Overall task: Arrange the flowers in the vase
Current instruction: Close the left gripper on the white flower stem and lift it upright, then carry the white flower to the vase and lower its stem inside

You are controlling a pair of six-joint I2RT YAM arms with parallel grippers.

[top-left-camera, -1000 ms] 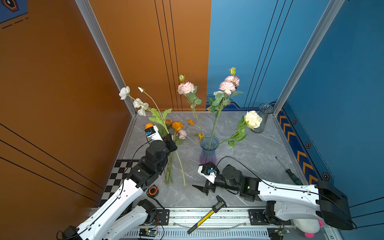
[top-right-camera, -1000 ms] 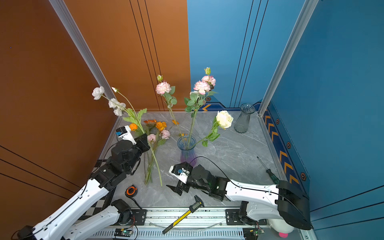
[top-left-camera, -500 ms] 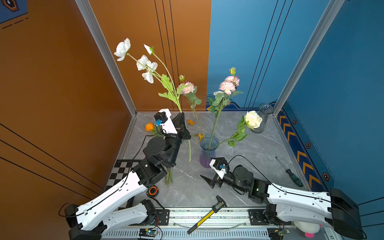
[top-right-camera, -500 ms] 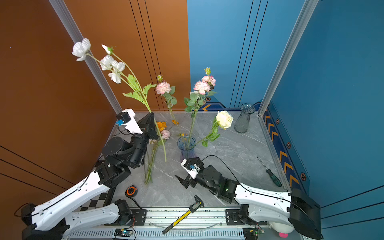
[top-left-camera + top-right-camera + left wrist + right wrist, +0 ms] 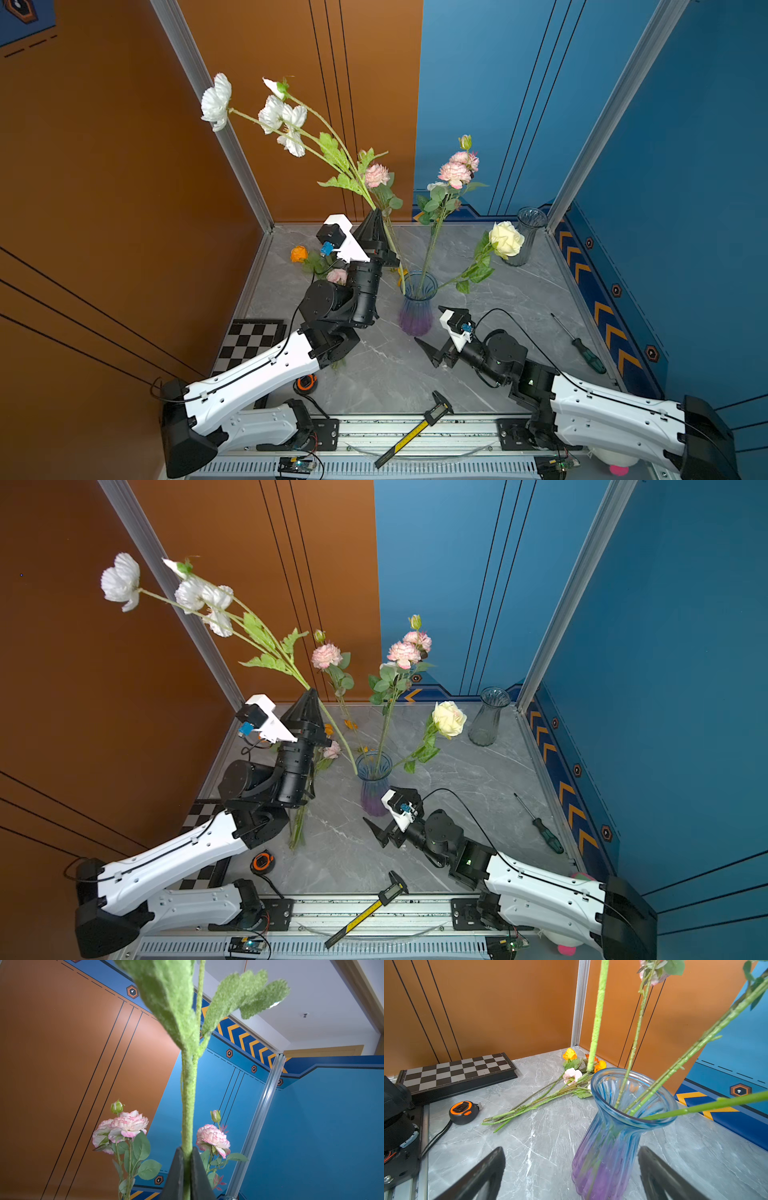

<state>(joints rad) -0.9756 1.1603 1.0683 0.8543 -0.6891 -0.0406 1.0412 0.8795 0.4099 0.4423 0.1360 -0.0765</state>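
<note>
My left gripper [image 5: 376, 214] [image 5: 187, 1151] is shut on the fuzzy green stem of a white flower [image 5: 274, 112] [image 5: 199, 596], held high and slanting. The stem's lower end [image 5: 589, 1068] hangs just outside the rim of the blue and purple vase [image 5: 417, 303] [image 5: 623, 1126]. Two pink flowers [image 5: 457, 170] and a cream rose [image 5: 505, 239] stand in the vase. More flowers [image 5: 571, 1076] lie on the table to the left of it. My right gripper [image 5: 430, 328] [image 5: 571, 1153] is open beside the vase, fingers apart from the glass.
A clear glass vase [image 5: 525, 237] stands at the back right corner. A screwdriver [image 5: 582, 349] lies at the right, a caliper [image 5: 415, 428] on the front rail, a tape measure [image 5: 464, 1111] and a chessboard [image 5: 456, 1072] at the left.
My left arm has lifted the white flower higher and swung it toward the vase. My right gripper has slid closer to the vase, still open.
</note>
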